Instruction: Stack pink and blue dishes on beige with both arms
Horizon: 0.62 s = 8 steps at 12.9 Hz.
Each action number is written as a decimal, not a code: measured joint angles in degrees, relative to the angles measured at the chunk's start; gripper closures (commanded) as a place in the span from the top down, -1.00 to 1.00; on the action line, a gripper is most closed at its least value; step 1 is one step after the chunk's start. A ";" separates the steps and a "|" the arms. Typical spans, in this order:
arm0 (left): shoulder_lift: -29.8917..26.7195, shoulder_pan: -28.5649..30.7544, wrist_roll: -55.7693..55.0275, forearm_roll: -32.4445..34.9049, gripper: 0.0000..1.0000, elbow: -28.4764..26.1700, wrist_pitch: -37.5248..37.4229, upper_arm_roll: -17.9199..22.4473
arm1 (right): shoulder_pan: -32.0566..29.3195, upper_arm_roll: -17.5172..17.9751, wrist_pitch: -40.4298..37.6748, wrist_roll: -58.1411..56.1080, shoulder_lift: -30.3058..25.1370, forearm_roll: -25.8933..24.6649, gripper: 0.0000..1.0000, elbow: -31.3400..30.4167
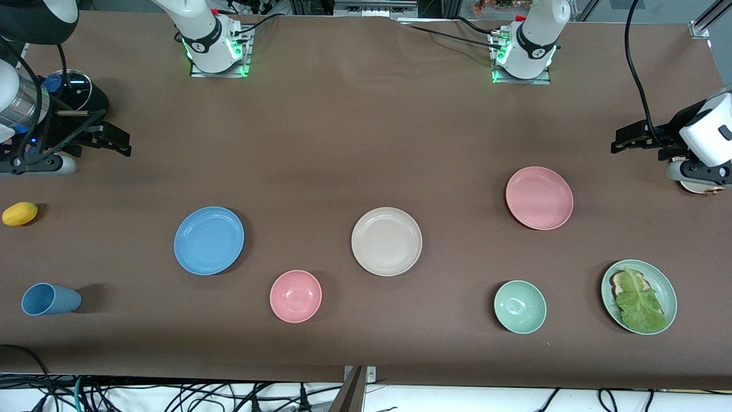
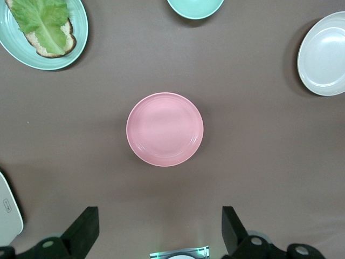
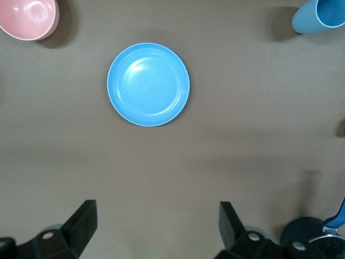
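Three plates lie flat and well apart on the brown table (image 1: 343, 143): the beige plate (image 1: 386, 241) near the middle, the blue plate (image 1: 209, 240) toward the right arm's end, and the pink plate (image 1: 539, 198) toward the left arm's end and a little farther from the front camera than the other two. Nothing is stacked yet. The left gripper (image 1: 629, 140) is held up over the left arm's end of the table, and in the left wrist view its fingers (image 2: 83, 229) are seen spread wide with nothing between them, the pink plate (image 2: 165, 129) lying on the table below. The right gripper (image 1: 111, 140) is held likewise over the right arm's end, its fingers (image 3: 81, 224) parted and empty, with the blue plate (image 3: 148, 84) in its view. The plates are judged light, stiff and glossy, so some slip is expected, and being so flat they offer only the low rim. Each is best taken at the edge, one finger inside the rim and one outside, and kept level while carried to the beige plate.
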 measured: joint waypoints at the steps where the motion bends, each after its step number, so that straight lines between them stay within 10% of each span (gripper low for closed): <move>1: 0.00 0.00 0.01 0.00 1.00 0.00 0.00 0.00 | 0.00 0.00 0.00 0.04 0.00 0.00 1.00 0.00; 8: 0.00 0.00 0.06 0.00 1.00 0.01 0.00 0.00 | -0.05 0.00 0.00 0.15 0.00 0.50 1.00 0.01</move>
